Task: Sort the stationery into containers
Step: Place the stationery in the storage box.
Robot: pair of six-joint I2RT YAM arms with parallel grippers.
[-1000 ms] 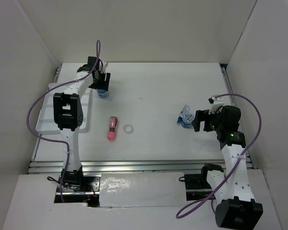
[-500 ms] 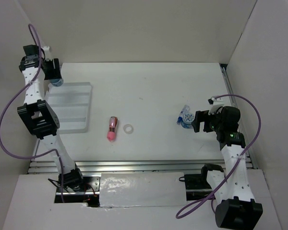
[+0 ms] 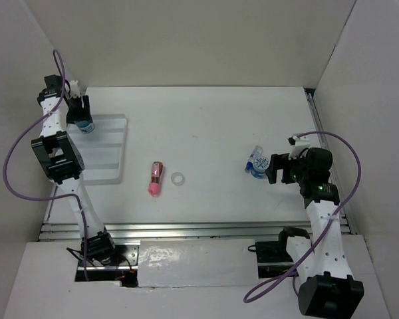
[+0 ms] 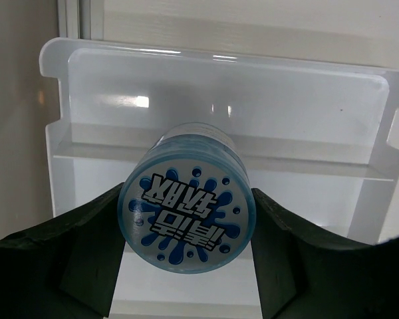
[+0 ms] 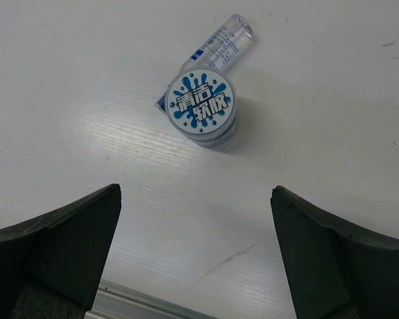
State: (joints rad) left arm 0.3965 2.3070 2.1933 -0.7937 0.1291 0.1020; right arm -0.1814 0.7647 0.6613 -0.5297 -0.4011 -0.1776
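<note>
My left gripper [image 3: 82, 114] is shut on a round blue pot [image 4: 187, 214] with a white patterned top and holds it over the far end of the white ridged tray [image 4: 299, 119], which lies at the table's left [image 3: 110, 156]. The pot also shows in the top view [image 3: 85, 125]. My right gripper [image 3: 274, 167] is open and empty, just right of the second blue pot [image 5: 202, 107] and the clear-blue tube [image 5: 221, 44] touching it; both show in the top view, the pot [image 3: 258, 164] and the tube [image 3: 255, 154]. The pink cylinder [image 3: 155, 178] and the white ring [image 3: 178, 179] lie mid-table.
White walls close in the table on the left, back and right. A metal rail [image 3: 199, 229] runs along the near edge. The left arm's purple cable [image 3: 16, 153] loops beside the tray.
My left gripper has carried the blue pot from just right of the tray's far end to the far left, swung past the tray's corner, and now holds it over the tray's far end. The right arm has not moved.
</note>
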